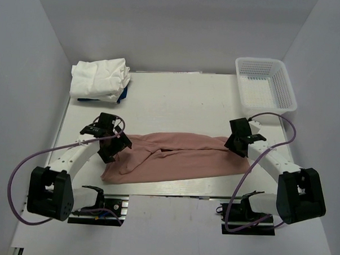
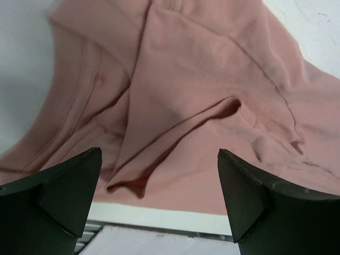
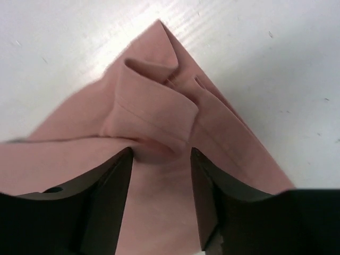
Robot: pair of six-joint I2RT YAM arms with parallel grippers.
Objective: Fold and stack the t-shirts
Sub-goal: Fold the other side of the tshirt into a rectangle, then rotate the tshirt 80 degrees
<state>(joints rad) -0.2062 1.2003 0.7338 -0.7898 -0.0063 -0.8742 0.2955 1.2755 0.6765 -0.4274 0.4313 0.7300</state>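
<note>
The dusty pink t-shirt [image 1: 177, 159] lies folded into a long band across the near part of the table. Its print is hidden. My left gripper [image 1: 110, 146] hovers over the shirt's left end with jaws wide open and empty; rumpled pink folds [image 2: 180, 106] lie below it. My right gripper [image 1: 237, 142] is at the shirt's right end. Its fingers [image 3: 119, 175] are partly open and straddle a raised fold of hem [image 3: 154, 117], touching the cloth without clamping it. The plain white t-shirts [image 1: 100, 78] sit in a folded pile at the far left.
A white plastic mesh basket [image 1: 266, 82] stands at the far right corner. Something blue [image 1: 123, 94] pokes out from under the white pile. The table's near edge [image 2: 159, 220] runs just beyond the shirt's hem under my left gripper.
</note>
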